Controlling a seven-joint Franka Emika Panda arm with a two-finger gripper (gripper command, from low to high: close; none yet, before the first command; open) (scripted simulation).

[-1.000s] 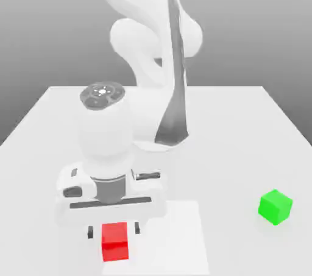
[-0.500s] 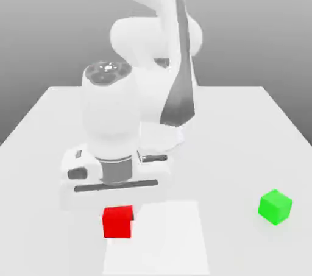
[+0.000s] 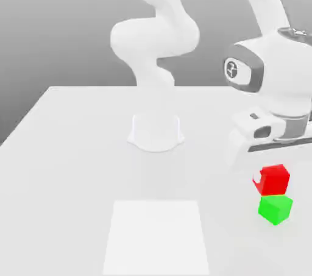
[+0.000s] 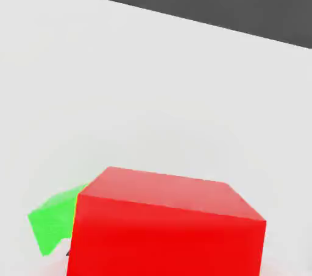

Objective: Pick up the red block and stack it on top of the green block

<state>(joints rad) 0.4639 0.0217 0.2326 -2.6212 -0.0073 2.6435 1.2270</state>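
Observation:
The red block (image 3: 275, 180) hangs under my gripper (image 3: 271, 176) at the exterior view's right, directly above the green block (image 3: 275, 209). Its underside is level with the green block's top face, and I cannot tell whether the two touch. A white fingertip (image 3: 257, 177) presses against the red block's side, so the gripper is shut on it. In the hand view the red block (image 4: 164, 226) sits large and close, with a corner of the green block (image 4: 52, 220) peeking out from behind and below it.
The arm's round white base (image 3: 156, 131) stands at the middle of the white table (image 3: 73, 147). A paler square patch (image 3: 157, 235) marks the tabletop near the front edge. The green block lies close to the table's edge at the exterior view's right.
The gripper lifted the red block off the pale patch at the front and carried it across to the exterior view's right, ending above the green block. The green block has not moved.

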